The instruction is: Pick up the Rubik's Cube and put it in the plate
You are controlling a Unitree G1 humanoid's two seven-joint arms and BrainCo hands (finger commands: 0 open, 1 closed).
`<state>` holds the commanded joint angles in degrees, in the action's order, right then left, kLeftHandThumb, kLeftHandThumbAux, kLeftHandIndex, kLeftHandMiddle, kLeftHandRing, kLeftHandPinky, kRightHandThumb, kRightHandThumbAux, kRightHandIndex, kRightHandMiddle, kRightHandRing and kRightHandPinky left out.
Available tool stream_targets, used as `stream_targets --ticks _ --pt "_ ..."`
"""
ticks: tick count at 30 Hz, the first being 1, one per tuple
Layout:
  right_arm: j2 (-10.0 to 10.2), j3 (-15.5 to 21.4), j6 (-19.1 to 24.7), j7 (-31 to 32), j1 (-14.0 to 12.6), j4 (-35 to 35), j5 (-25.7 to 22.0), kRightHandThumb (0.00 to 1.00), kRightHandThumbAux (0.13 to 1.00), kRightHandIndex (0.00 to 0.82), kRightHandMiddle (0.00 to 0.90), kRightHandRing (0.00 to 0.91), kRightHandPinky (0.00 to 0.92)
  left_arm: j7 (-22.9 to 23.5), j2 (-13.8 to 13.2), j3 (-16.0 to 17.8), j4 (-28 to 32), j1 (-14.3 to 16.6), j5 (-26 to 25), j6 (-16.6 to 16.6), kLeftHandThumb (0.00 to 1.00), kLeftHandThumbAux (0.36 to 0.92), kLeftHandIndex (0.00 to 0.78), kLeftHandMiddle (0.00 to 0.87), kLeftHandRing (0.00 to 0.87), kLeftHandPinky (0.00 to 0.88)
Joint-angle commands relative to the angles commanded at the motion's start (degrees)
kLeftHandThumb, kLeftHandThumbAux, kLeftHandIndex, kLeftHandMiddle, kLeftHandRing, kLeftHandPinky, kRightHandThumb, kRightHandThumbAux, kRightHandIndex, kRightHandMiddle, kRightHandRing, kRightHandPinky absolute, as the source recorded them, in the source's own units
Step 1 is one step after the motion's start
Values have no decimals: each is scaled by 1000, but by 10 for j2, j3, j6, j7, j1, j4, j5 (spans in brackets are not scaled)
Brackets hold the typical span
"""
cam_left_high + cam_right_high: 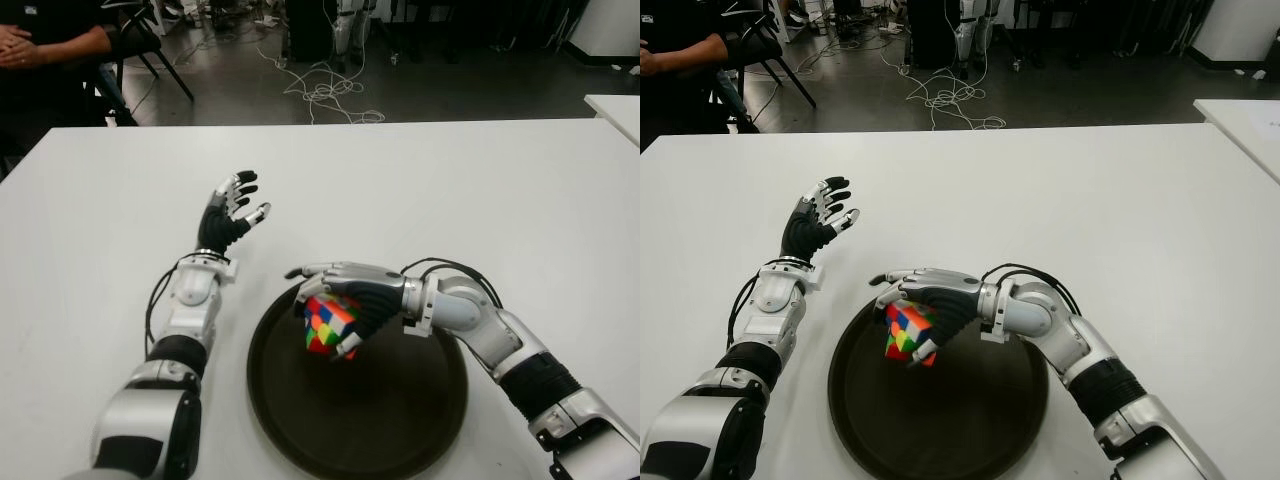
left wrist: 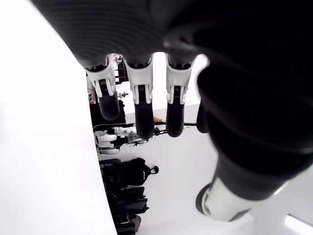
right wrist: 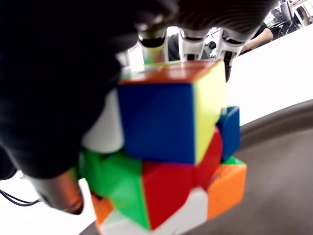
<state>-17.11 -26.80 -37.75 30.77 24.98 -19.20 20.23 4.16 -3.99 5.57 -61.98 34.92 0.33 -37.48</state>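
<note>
The Rubik's Cube (image 1: 328,325) is many-coloured and sits tilted in my right hand (image 1: 335,300), whose fingers and thumb are shut around it. Close up, the Rubik's Cube (image 3: 166,147) fills the right wrist view under the curled fingers. The hand holds it just above the left part of the dark round plate (image 1: 400,420), inside its rim. I cannot tell whether the cube touches the plate. My left hand (image 1: 235,210) is raised over the white table (image 1: 450,190) to the left of the plate, fingers spread and holding nothing.
A person in black sits beyond the table's far left corner (image 1: 40,45). Cables (image 1: 320,90) lie on the floor behind the table. A second white table's corner (image 1: 615,105) shows at the far right.
</note>
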Motion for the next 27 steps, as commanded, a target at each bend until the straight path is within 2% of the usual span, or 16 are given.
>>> stream_targets --ticks 17,21,24,27 --pt "-7 15 6 -20 -1 16 8 0 619 0 0 0 0 10 1 5 6 -1 -10 4 13 868 202 203 154 118" --pt "-18 27 13 -14 5 31 -3 0 604 0 0 0 0 11 -1 5 0 2 -10 7 10 861 201 201 152 110" --pt "-39 48 19 -3 14 52 -20 0 587 0 0 0 0 14 0 7 -3 3 -13 13 17 857 204 198 152 118" --pt "-50 59 24 5 18 63 -31 0 571 0 0 0 0 15 0 8 -6 4 -14 15 26 851 206 194 151 121"
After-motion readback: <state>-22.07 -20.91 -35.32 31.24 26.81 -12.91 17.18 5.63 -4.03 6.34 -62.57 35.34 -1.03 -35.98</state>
